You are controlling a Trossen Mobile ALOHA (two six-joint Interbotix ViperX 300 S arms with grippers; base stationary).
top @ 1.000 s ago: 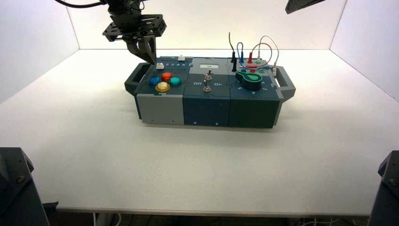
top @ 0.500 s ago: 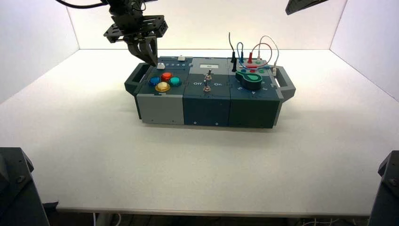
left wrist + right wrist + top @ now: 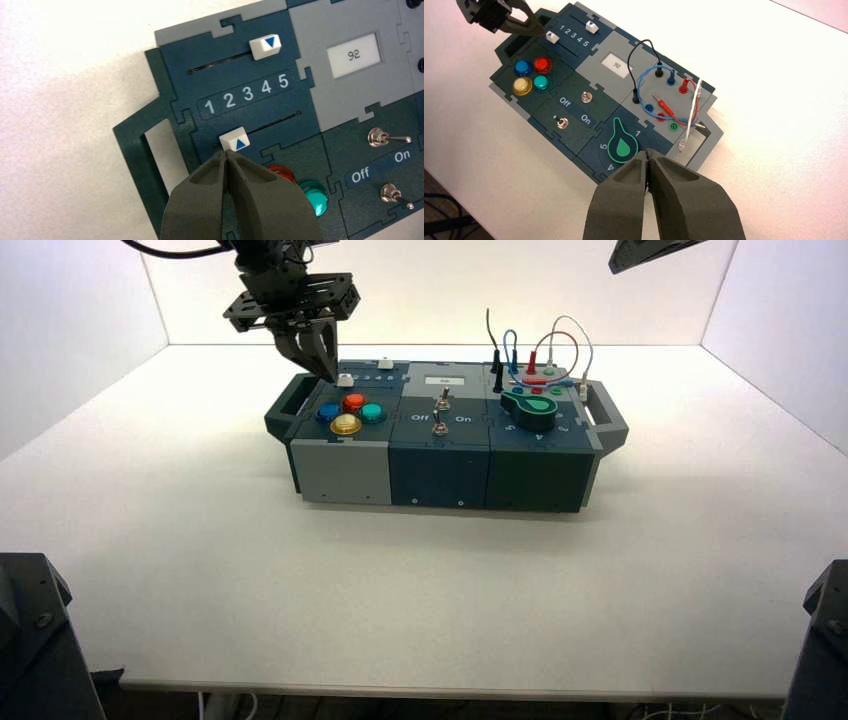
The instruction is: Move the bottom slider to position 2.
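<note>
left gripper [image 3: 225, 151] closed and empty, tips at the bottom slider [image 3: 234, 139]
pushing too far could carry the knob beyond position 2 [image 3: 229, 100]

Slider panel [image 3: 235, 92] — 1 2 3 4 5; display [image 3: 354, 55] — 92; switch plate [image 3: 378, 165] — Off, On.

- Beyond the bottom slider [image 3: 235, 139], its slot [image 3: 272, 123] is lying free.
- Red button [image 3: 283, 173] is standing nearby.
- Wires [image 3: 563, 332] are arching over the box's [image 3: 440, 475] right.
</note>
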